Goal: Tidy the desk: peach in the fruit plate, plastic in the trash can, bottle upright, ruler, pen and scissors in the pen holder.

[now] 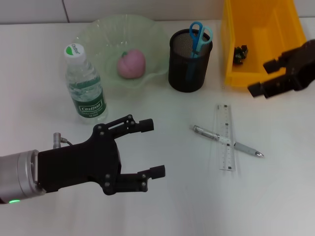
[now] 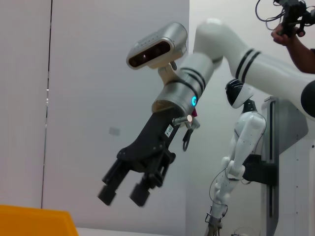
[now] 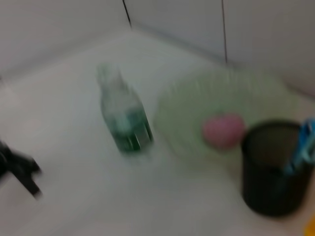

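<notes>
Since the pen (image 1: 228, 141) and ruler (image 1: 225, 137) remain on the desk (image 1: 187, 206), treat both as light, stiff and flat-lying: pinch the pen mid-barrel where it crosses the ruler. Your left gripper (image 1: 152, 148) hovers near-left, jaws spread, empty. Farther back, the bottle (image 1: 84, 84) stands upright. Beyond, the plate (image 1: 101, 29) holds the peach (image 1: 131, 64), the holder (image 1: 189, 61) the scissors (image 1: 199, 35), and the can (image 1: 285, 29) a dark scrap. Your right gripper (image 1: 267, 76) hangs open, far-right.

this is looking like a robotics lab: a white desk (image 1: 162, 206) against bare panelled walls (image 2: 98, 73), another white robot arm (image 2: 236, 152) standing nearby
</notes>
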### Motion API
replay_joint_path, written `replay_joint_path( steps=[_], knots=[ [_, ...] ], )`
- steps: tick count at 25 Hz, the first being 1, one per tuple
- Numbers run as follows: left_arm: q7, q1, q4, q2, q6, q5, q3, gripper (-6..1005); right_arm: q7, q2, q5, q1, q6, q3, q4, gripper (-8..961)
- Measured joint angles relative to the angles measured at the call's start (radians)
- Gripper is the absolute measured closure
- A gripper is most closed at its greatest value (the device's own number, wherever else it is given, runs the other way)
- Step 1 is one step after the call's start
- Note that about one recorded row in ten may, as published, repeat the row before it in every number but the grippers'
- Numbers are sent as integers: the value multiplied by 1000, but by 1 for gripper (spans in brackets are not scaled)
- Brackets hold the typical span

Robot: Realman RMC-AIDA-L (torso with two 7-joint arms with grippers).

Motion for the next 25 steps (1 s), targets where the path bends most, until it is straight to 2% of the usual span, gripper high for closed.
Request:
replay_joint_path(
  steps=[4,6,10,12,18,20,25],
  knots=[
    [-4,-3,0,1,-5,2,2,131,127,19,-193,89,-51,-65,-26,190],
    [-11,-4,-1,1,-6,2,2,131,280,23,-273,132,-50,-78,0,192],
    [-15,-5,-1,1,-7,3,2,132,364,26,-285,131,-55,-191,13,197],
    [-15,-5,-1,1,-7,3,4,133,334,23,-299,129,-52,-251,27,199],
    [-15,-1,-1,1,-6,3,1,134,188,24,-320,128,-56,-292,33,202],
    [-15,0,-1,1,-4,3,0,134,95,25,-318,116,-63,-306,20,203],
    [-26,2,-1,-1,-3,2,0,135,-301,30,-310,43,-54,-406,-39,205]
  ],
)
